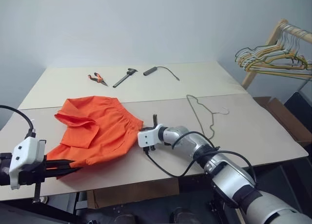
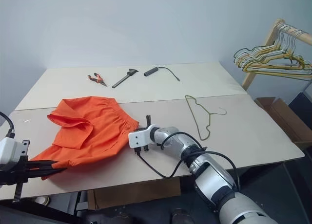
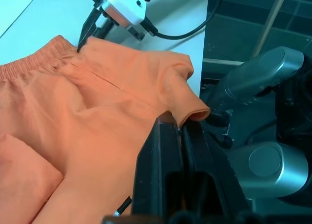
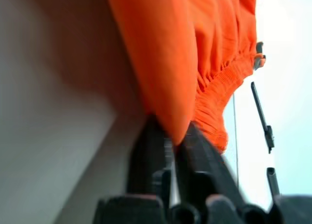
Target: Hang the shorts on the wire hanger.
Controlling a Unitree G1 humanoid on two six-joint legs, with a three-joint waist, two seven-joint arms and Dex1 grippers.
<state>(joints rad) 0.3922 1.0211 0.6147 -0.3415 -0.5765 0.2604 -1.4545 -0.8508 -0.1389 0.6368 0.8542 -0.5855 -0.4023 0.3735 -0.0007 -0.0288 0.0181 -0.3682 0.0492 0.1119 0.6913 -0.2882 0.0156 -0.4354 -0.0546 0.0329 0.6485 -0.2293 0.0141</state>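
The bright orange shorts (image 1: 100,129) lie rumpled on the left half of the table (image 1: 253,131), waistband toward the right. My left gripper (image 3: 180,129) is at the table's front left edge, shut on a leg hem of the shorts (image 3: 97,112). My right gripper (image 4: 173,141) is shut on the fabric edge just below the waistband's end, at the shorts' right side (image 1: 140,132). The thin dark wire hanger (image 1: 195,112) lies flat on the table to the right of the shorts, apart from both grippers.
Orange-handled pliers (image 1: 97,78), a black tool (image 1: 124,77) and a black cylinder with a thin cord (image 1: 150,70) lie at the back of the table. A rack with a bunch of hangers (image 1: 273,56) stands at the right, a cardboard box (image 1: 282,117) below it.
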